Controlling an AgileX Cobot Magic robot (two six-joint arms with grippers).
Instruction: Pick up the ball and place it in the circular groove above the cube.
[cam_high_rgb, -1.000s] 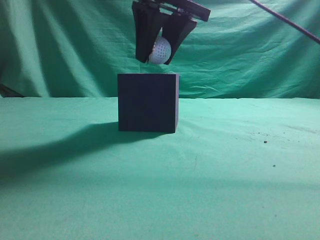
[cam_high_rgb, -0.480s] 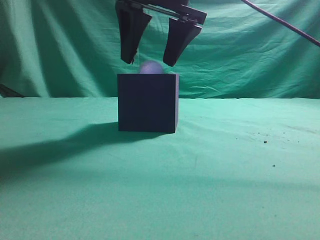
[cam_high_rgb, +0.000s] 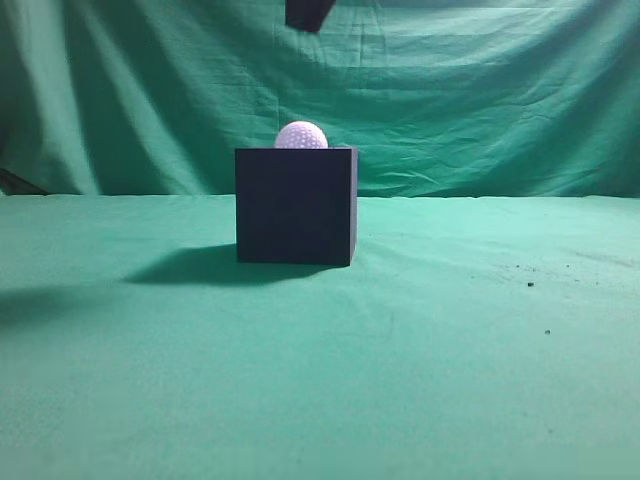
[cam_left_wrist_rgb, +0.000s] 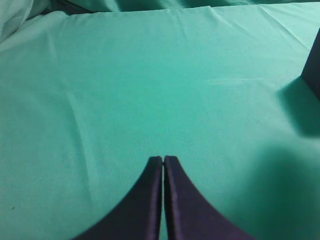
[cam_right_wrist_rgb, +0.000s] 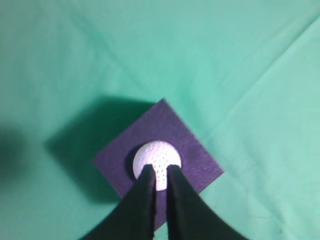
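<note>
Right gripper (cam_right_wrist_rgb: 160, 175) hangs well above the cube (cam_right_wrist_rgb: 159, 159), fingers almost together with a thin slit between them, pinching nothing. In the exterior view only a dark tip of it (cam_high_rgb: 307, 14) shows at the top edge, about 12 o'clock from the ball (cam_high_rgb: 301, 136), well apart.

Left gripper (cam_left_wrist_rgb: 163, 161) has its fingers pressed together, holding nothing, over bare green desk (cam_left_wrist_rgb: 125, 90). The cube's edge (cam_left_wrist_rgb: 314, 65) sits at 3 o'clock in that view, well apart.

In the right wrist view the ball (cam_right_wrist_rgb: 157, 159) sits in the middle of the cube top, a dark ring of groove showing round its left side, right at the fingertips in frame but far below them. The exterior view shows the ball on the top face of the cube (cam_high_rgb: 296, 206), about at the centre, lower part sunk below the top edge, so it looks seated.

Step judgement: placement looks done and the release is finished; the step in hand is retreat. The next move calls for the right arm to clear away without coming down on the cube, since a bump could roll the ball out of the shallow groove. Left arm has no part to play.
</note>
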